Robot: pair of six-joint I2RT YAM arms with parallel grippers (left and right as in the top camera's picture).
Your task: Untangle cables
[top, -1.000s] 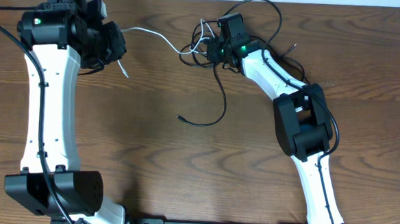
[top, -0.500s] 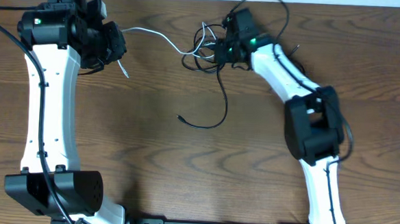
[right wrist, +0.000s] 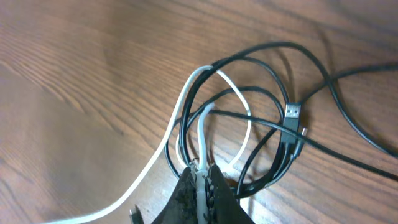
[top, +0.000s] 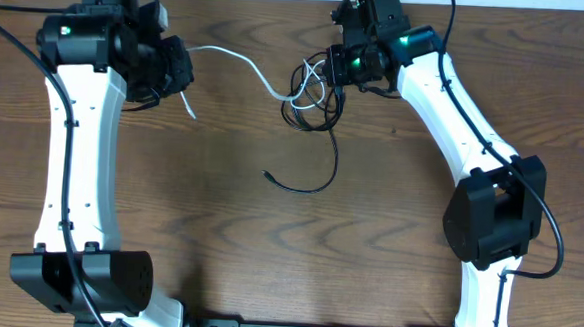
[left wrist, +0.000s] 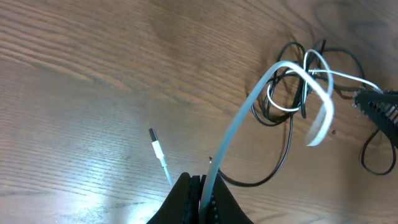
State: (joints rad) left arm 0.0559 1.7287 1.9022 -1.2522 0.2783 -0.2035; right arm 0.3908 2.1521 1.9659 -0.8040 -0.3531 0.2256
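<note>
Left gripper [left wrist: 198,188] is clamped on the thin white cable [left wrist: 228,146] near its plug end. Right gripper [right wrist: 202,182] is pinching the same cable above the tangle, where the thin black cable [right wrist: 292,114] loops around it on the brown wooden table [top: 217,250].

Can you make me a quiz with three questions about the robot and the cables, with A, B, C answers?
1. Where is the tangle?
A) below the right gripper
B) at the left arm's base
C) on the floor

2. What colour is the cable in the left gripper?
A) black
B) white
C) red

3. The left gripper is:
A) open
B) out of view
C) shut on the cable

Answers: 1 A, the right gripper is above the loops. 2 B, it shows white in the left wrist view. 3 C, it pinches the cable with no gap.
</note>
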